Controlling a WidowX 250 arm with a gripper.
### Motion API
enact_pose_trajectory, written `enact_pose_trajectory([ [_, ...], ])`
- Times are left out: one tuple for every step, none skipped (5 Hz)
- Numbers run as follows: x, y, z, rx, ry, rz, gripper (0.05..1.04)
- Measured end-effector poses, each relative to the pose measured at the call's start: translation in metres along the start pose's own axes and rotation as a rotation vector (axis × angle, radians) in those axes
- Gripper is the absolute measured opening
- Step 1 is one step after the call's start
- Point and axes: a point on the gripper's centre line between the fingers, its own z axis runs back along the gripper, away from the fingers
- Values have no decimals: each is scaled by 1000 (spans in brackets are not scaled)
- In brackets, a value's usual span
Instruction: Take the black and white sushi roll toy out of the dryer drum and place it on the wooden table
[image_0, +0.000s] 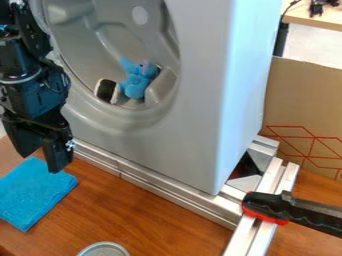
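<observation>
We observe the claw (41, 161) released, fingers apart, grasping nothing. The blue cloth (33, 192) lies flat on the bench (153, 215), below the claw. Caution: because the cloth is thin, fingertips could press into the bench or pinch too little fabric. Right of the claw as we view it, a sideways swing could strike the grey housing (200, 100), as clearance looks small. Farther right, a loose clamp (294, 210) could let the metal rails (167, 192) shift.

We count, left to right: one cloth; one claw; one round metal object (104, 249), low and right of the claw; one dark-and-white item (105, 90) and one blue plush toy (136, 82), both up and right; one housing; one clamp. We cannot count the rails reliably.
</observation>
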Motion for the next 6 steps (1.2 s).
enact_pose_trajectory([
  [-1, -1, -3, -6, 13, -2, 1000],
  [24, 7, 9, 9, -72, -18, 1000],
  [58, 19, 14, 17, -139, -56, 1000],
  [82, 28, 21, 29, -197, -55, 1000],
  [102, 35, 18, 36, -242, -44, 1000],
  [110, 36, 13, 34, -266, -47, 1000],
])
